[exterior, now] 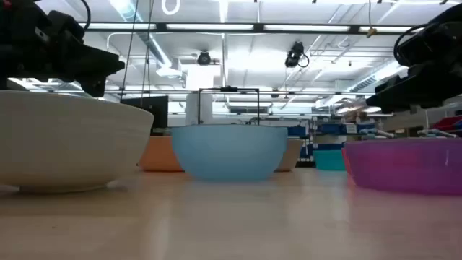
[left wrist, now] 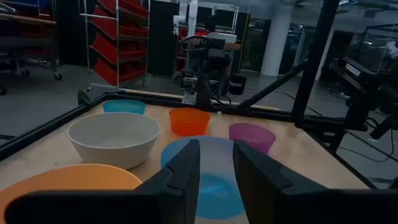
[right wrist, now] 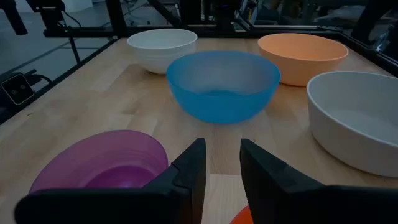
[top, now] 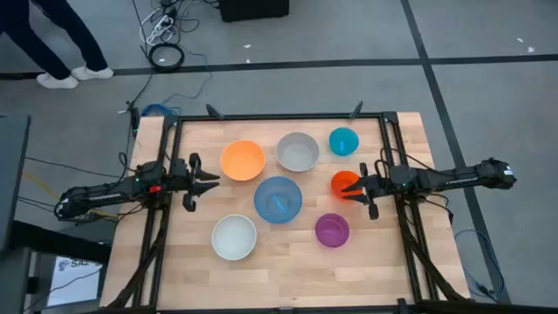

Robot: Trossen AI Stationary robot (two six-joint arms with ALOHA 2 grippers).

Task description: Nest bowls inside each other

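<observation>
On the wooden table [top: 288,262], seven round plastic bowls sat separate.
Left gripper [top: 212,180] and right gripper [top: 350,187] hovered, fingers narrowly parted, empty.

— Where are your arms?

— My left arm [top: 113,194] reaches in from the table's left side and my right arm [top: 453,179] from its right side, both stretched out low and nearly level, pointing toward each other.

— And the claws?

— My left gripper [top: 209,180] hangs above the wood, fingers [left wrist: 180,180] parted by a narrow gap with nothing between them. My right gripper [top: 352,188] has the same narrow gap between its fingers [right wrist: 186,174].
</observation>
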